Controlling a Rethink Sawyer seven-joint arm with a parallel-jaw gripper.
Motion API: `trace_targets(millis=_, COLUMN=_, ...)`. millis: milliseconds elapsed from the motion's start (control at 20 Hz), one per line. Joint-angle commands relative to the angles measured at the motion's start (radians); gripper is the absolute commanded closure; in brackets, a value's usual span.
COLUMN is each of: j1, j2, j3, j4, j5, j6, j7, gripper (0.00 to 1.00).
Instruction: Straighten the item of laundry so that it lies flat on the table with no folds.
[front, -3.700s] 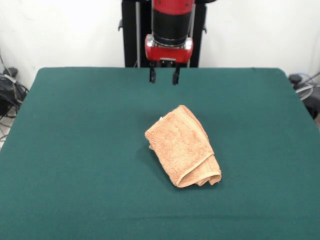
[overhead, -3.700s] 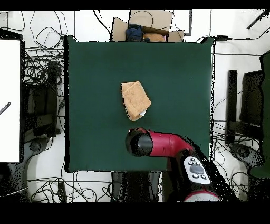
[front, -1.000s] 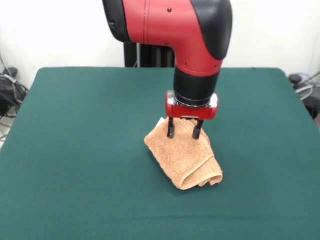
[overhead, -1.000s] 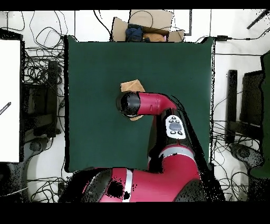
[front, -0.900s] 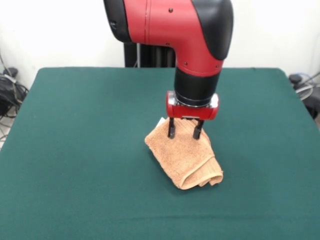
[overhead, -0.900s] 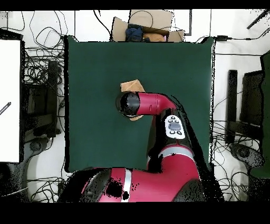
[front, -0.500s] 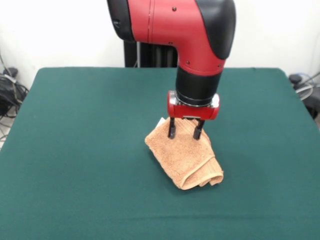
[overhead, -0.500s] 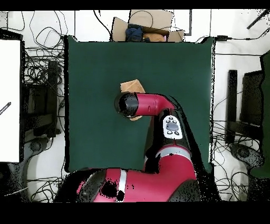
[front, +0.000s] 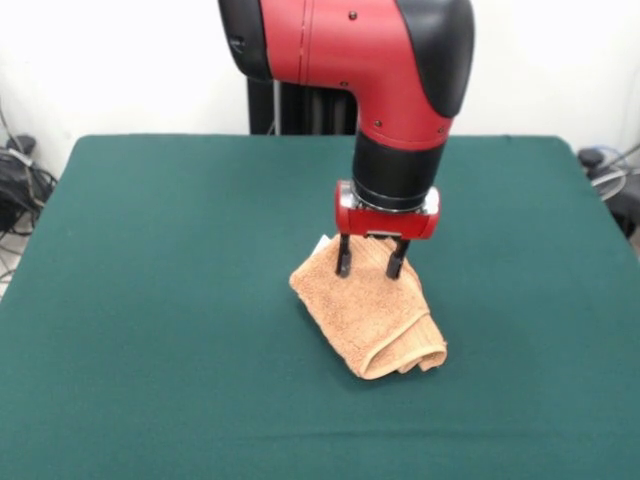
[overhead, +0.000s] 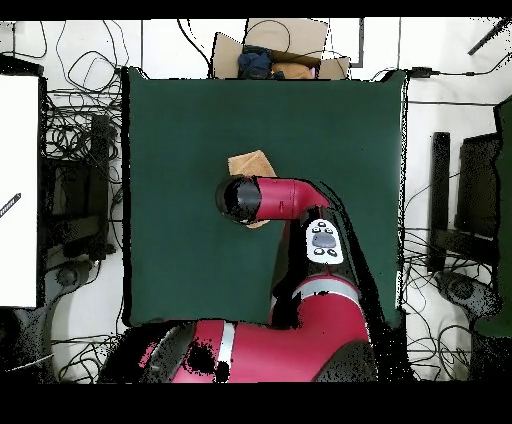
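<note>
Front view had your gripper (front: 370, 268) down over the towel's (front: 372, 315) far end, jaws spread with both tips inside that edge and nothing pinched yet. The towel sat near the middle of the table (front: 150, 300), folded into a thick wad with a rolled lip at its near end. Judged soft, light and limp, it would drape once lifted. You'd do best to take one top layer at a corner, not the whole stack.

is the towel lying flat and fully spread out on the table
No, the towel is folded over itself, with a rolled fold at its near end.
</note>
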Motion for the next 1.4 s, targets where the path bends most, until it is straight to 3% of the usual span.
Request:
trace_targets(millis=50, j1=-0.016, j2=0.063, j3=0.050, j4=0.069, j5=0.015, j6=-0.077, j7=0.156, gripper=0.00)
trace_targets(millis=500, j1=-0.013, j2=0.055, j3=0.042, j4=0.043, j5=0.012, j6=0.003, j7=0.124, gripper=0.00)
trace_targets(millis=550, j1=-0.012, j2=0.055, j3=0.044, j4=0.042, j5=0.013, j6=0.004, j7=0.123, gripper=1.00)
trace_targets(millis=1400, j1=-0.017, j2=0.048, j3=0.052, j4=0.046, j5=0.008, j6=0.020, j7=0.104, gripper=1.00)
